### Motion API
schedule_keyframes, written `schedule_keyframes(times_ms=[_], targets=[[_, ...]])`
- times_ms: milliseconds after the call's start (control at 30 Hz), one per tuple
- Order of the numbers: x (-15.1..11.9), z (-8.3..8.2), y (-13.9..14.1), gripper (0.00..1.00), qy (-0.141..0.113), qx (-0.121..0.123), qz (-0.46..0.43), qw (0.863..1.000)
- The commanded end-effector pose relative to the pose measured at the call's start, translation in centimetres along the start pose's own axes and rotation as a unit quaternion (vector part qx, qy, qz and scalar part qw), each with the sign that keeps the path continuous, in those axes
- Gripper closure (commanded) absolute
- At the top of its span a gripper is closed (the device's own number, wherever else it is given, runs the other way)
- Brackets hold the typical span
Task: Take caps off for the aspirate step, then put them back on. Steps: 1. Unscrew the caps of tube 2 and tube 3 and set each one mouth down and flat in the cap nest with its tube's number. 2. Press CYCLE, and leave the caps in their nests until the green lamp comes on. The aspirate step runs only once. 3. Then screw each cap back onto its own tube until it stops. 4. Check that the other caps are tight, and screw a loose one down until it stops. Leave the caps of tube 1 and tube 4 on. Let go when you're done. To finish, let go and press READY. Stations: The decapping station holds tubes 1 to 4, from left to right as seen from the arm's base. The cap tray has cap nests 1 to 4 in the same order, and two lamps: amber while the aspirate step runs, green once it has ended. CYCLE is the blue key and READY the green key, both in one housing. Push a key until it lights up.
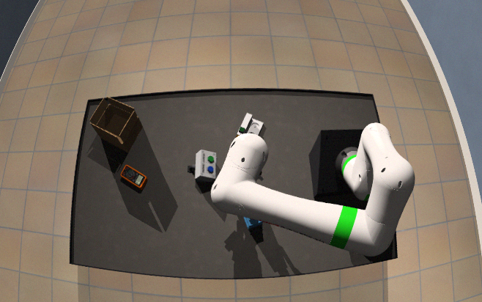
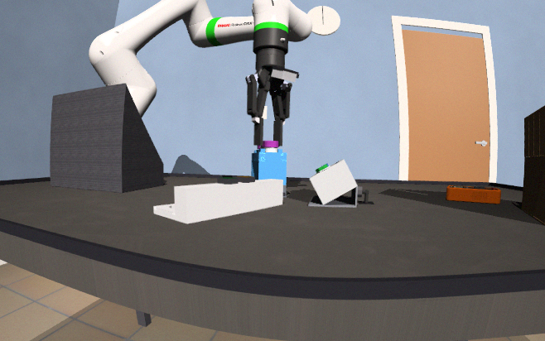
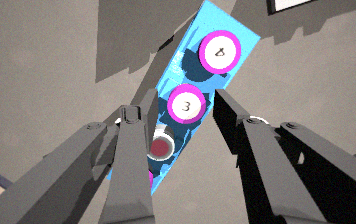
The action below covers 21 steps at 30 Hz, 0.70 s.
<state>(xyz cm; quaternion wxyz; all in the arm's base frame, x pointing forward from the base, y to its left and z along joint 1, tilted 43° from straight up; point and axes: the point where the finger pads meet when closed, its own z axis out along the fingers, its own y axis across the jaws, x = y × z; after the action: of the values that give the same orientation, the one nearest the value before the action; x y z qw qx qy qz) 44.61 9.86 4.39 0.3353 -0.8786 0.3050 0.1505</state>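
A dark surface (image 2: 373,240) fills a blue-walled room with a brown door (image 2: 447,103). The hand (image 3: 186,150) hovers partly open, holding nothing — the cap of tube 3 (image 3: 186,105) sits between its fingers, on the blue decapping station (image 3: 227,30) below.

A lab-like workroom: a dark bench (image 2: 373,244) carries a blue tube rack (image 2: 269,165), a key box (image 1: 205,166) and a meter (image 1: 133,176), with tiled floor (image 1: 227,48) and a door (image 2: 445,103).
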Motion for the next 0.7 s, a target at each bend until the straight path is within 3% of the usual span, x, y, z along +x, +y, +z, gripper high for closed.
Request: schedule_keyframes(times_ms=[0, 233, 300, 467, 667], targets=[[0.05, -0.07, -0.01, 0.59, 0.001, 0.0, 0.0, 1.0], [0.05, -0.08, -0.01, 0.59, 0.001, 0.0, 0.0, 1.0], [0.05, -0.07, 0.0, 0.59, 0.001, 0.0, 0.083, 0.997], [0.05, -0.07, 0.0, 0.59, 0.001, 0.0, 0.2, 0.98], [0.05, -0.07, 0.0, 0.59, 0.0, 0.001, 0.345, 0.939]])
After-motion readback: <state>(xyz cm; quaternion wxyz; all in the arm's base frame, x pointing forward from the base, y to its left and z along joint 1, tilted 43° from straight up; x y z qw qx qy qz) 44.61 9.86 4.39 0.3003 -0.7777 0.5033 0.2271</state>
